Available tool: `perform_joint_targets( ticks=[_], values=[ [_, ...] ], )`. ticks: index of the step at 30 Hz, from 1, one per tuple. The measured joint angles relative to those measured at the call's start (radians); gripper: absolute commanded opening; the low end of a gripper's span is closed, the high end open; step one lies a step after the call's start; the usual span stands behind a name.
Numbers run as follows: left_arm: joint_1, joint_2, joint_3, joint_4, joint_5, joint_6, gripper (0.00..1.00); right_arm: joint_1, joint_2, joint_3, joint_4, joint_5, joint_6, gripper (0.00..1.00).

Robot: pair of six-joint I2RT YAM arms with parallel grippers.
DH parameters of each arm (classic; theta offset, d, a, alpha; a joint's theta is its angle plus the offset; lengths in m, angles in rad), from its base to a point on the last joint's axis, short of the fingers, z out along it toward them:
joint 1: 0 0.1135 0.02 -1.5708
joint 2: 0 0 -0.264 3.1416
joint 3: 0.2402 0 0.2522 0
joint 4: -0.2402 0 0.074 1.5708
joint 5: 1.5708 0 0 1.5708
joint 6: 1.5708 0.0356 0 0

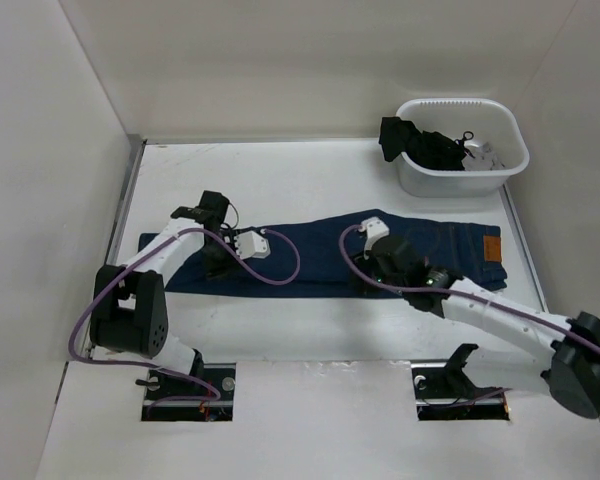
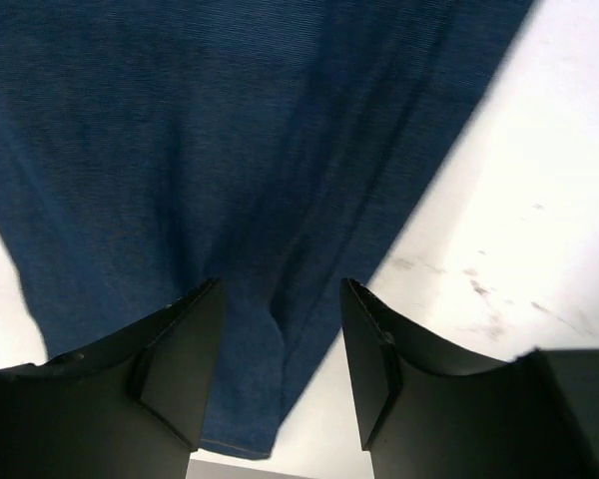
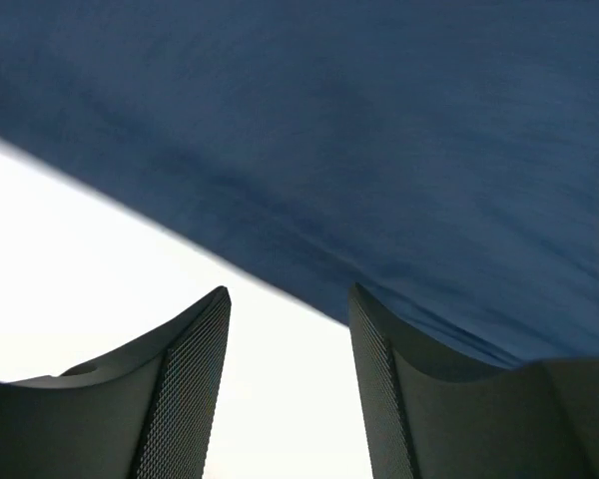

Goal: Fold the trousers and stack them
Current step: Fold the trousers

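The dark navy trousers (image 1: 315, 252) lie flat across the table, legs pointing left and the waistband with its tan patch (image 1: 492, 248) at the right. My left gripper (image 1: 218, 264) is open and empty, low over the leg end. In the left wrist view (image 2: 280, 299) its jaws straddle a crease of the denim (image 2: 220, 150) near the hem. My right gripper (image 1: 366, 282) is open and empty at the near edge of the trousers' middle. In the right wrist view (image 3: 290, 299) one fingertip (image 3: 369, 319) sits at the denim's (image 3: 379, 140) edge and the other over bare table.
A white plastic basket (image 1: 502, 176) stands at the back right with a black garment (image 1: 423, 146) hanging over its rim. White walls close in the table on the left, back and right. Bare table (image 1: 310, 320) runs between the trousers and the arm bases.
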Motion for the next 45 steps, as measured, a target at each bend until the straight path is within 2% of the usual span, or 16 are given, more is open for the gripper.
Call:
perform_joint_targets(
  ticks=[5,9,13,17,22,24,27,29,35,42,45],
  values=[
    [0.005,0.006,-0.045,0.107,-0.006,0.000,0.47,0.063,0.123,0.005,0.071,-0.074,-0.116,0.54],
    [0.004,0.045,-0.047,0.152,-0.009,-0.012,0.34,0.074,0.224,0.038,0.097,-0.092,-0.177,0.54],
    [0.005,0.095,-0.047,0.168,-0.022,-0.033,0.18,0.106,0.338,0.091,0.103,-0.064,-0.238,0.48],
    [0.006,0.116,-0.047,0.168,-0.034,-0.042,0.08,0.121,0.401,0.116,0.108,-0.012,-0.293,0.46],
    [0.006,0.115,-0.047,0.170,-0.037,-0.048,0.07,0.121,0.422,0.117,0.111,0.045,-0.338,0.35],
    [0.006,0.108,-0.047,0.169,-0.037,-0.050,0.06,0.121,0.438,0.119,0.113,0.063,-0.347,0.27],
    [0.006,0.084,-0.047,0.168,-0.037,-0.052,0.06,0.118,0.491,0.128,0.117,0.087,-0.356,0.08],
    [0.004,0.062,-0.047,0.164,-0.038,-0.052,0.06,0.114,0.514,0.140,0.133,0.103,-0.358,0.00],
    [0.002,0.004,-0.047,0.121,-0.038,-0.049,0.06,0.114,0.488,0.131,0.140,0.130,-0.359,0.00],
    [-0.014,-0.061,-0.048,0.049,-0.062,-0.019,0.05,0.184,0.250,0.112,0.071,0.206,-0.362,0.00],
    [-0.016,-0.089,-0.081,0.033,-0.072,-0.007,0.05,0.227,0.218,0.109,0.046,0.209,-0.361,0.01]
  ],
)
